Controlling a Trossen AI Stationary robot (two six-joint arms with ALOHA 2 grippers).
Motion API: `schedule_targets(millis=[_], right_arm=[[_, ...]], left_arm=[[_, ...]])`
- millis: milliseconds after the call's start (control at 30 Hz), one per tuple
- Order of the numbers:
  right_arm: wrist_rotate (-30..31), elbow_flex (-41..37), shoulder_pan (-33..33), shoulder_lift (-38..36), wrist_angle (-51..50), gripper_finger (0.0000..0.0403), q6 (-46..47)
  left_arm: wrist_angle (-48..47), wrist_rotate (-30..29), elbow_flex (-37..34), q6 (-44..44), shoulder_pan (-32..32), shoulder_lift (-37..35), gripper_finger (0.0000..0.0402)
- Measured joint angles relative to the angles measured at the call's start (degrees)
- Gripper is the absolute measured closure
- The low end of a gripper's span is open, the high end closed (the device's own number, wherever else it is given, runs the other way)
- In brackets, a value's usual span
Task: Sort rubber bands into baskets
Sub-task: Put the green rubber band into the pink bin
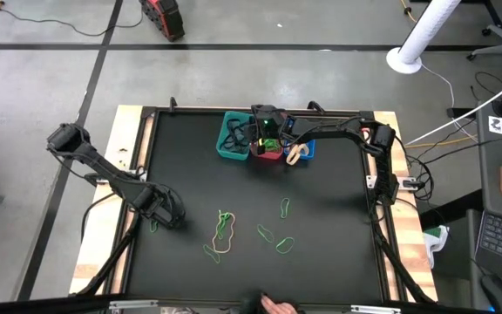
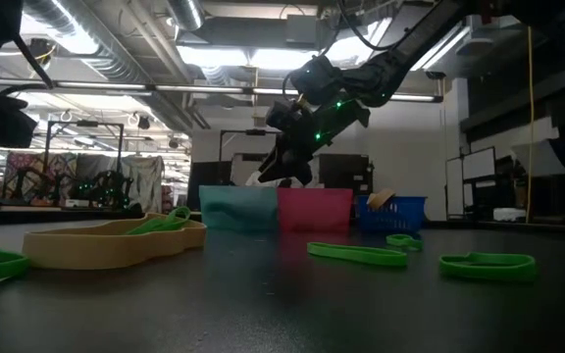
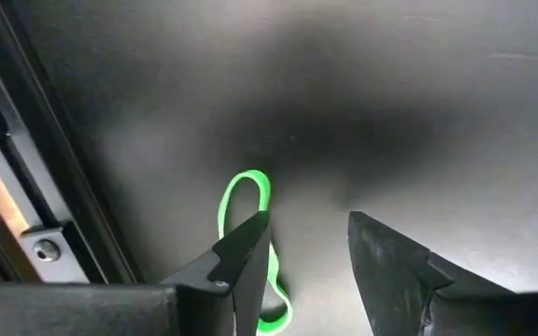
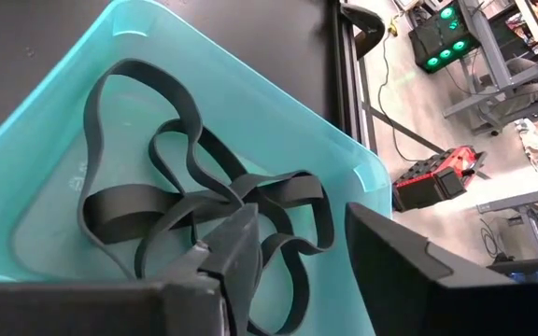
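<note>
High view puts the loose bands on the near half of the mat: a tan band [image 1: 225,234] tangled with green ones, more green bands [image 1: 284,244] to its right, and one green band [image 1: 154,225] beside the left gripper [image 1: 171,214]. Three baskets stand in a row at the far edge: teal basket [image 1: 233,137], red basket [image 1: 269,150], blue basket [image 1: 303,150].

By my judgement the sorting is partly done. Black bands [image 4: 194,210] already lie piled in the teal basket, something tan shows in the blue one, and no black bands remain on the mat. The green ones and the tan one are still to go.

Right gripper [image 4: 297,252] hangs over the teal basket, jaws parted and empty. Left gripper hovers low over the mat, jaws parted, holding nothing, one finger just over that green band.

The right wrist view shows the black pile closest; only the left wrist view shows how the band lies under the left fingers. Low view shows the right gripper raised above the basket rims.
</note>
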Motion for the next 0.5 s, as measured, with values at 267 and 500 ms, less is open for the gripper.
schedule_targets(millis=[267,500], right_arm=[[0.01,0.0,0.0,-0.01,0.0,0.0242,0.0],[0.02,0.0,0.0,-0.07,0.02,0.0243,0.0]], left_arm=[[-2.34,-0.18,-0.17,-2.6,0.0,0.0,0.0258],[-2.38,-1.4,-0.17,-5.32,0.0,0.0,0.0258]])
